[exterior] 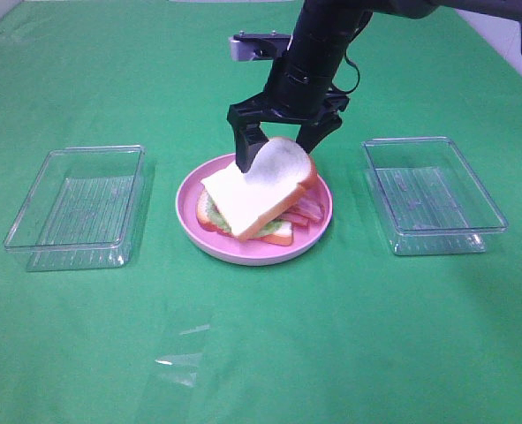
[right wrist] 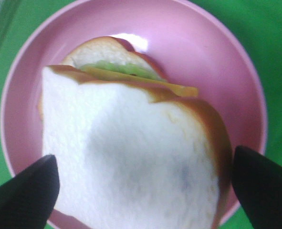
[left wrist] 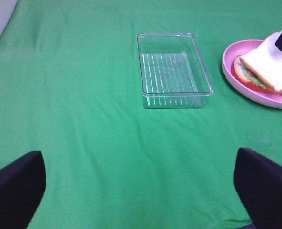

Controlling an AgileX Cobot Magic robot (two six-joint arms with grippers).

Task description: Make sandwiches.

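On the pink plate [exterior: 243, 252] lies the sandwich stack: a bottom bread slice [exterior: 278, 234], green lettuce [exterior: 215, 210], reddish bacon strips [exterior: 309, 210] and yellow cheese [right wrist: 179, 89]. The top bread slice [exterior: 261, 190] rests on the stack at a tilt, its rounded end raised. My right gripper [exterior: 281, 146] hangs over that raised end, jaws spread wide on either side of the slice [right wrist: 131, 162]. The left gripper [left wrist: 141, 191] is open over bare green cloth, well away from the plate [left wrist: 255, 93], and does not show in the exterior view.
An empty clear tray [exterior: 75, 208] sits left of the plate, and a second one [exterior: 433, 194] sits on the right. The left tray [left wrist: 174, 64] is also in the left wrist view. A faint clear plastic sheet [exterior: 181, 358] lies on the cloth near the front.
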